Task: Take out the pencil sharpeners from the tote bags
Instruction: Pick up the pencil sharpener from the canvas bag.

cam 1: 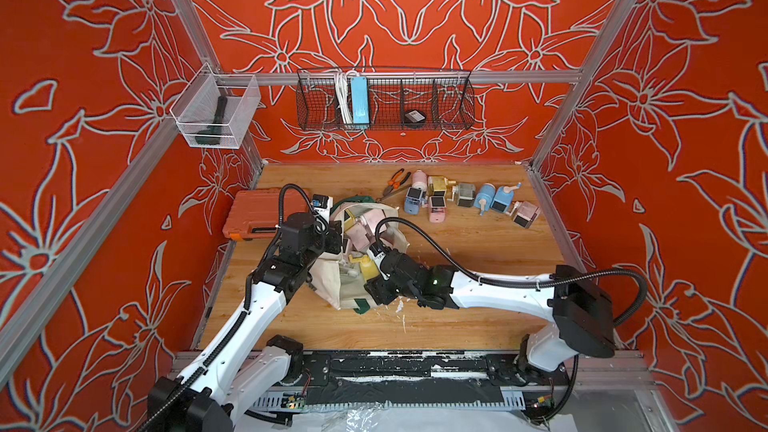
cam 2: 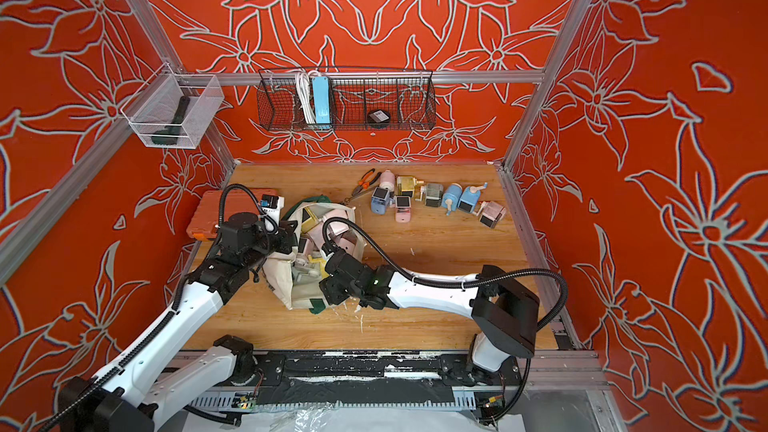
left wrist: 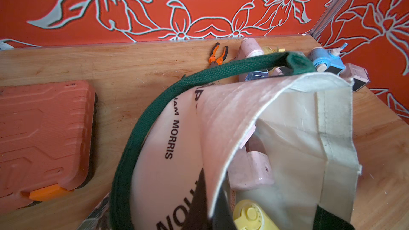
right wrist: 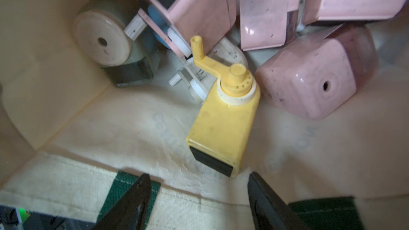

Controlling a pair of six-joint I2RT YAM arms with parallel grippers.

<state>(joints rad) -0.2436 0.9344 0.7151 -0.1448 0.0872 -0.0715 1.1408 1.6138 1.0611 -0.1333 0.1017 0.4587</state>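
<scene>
1. Orange tool case (cam 1: pixel 259 214): lies flat at the left edge of the tabletop (cam 1: pixel 457 284).
2. Left gripper (cam 1: pixel 337 241): at the left rim of the tote bag (cam 1: pixel 328 284). It is clamped fully closed on the canvas edge, which stands raised. The left wrist view shows its fingers.
3. Tote bag: cream canvas with a dark green strap (left wrist: pixel 155 107), mid-tabletop, mouth gaping.
4. Bag contents: a yellow sharpener (right wrist: pixel 223 127) with its crank up and dark drawer end nearest the right gripper. Pink sharpeners (right wrist: pixel 316 85) are heaped just beyond it, and a grey-green sharpener (right wrist: pixel 115 47) lies beside them.
5. Right gripper (right wrist: pixel 199 174): over the bag's near rim, with its fingers (right wrist: pixel 139 193) spread wide and holding nothing. The yellow sharpener lies just ahead, untouched.
6. Orange-handled pliers (cam 1: pixel 395 182): behind the bag, on the tabletop.
7. Row of eight sharpeners (cam 1: pixel 465 195): outside the bag along the back right of the tabletop, in pink, yellow, blue and grey.
</scene>
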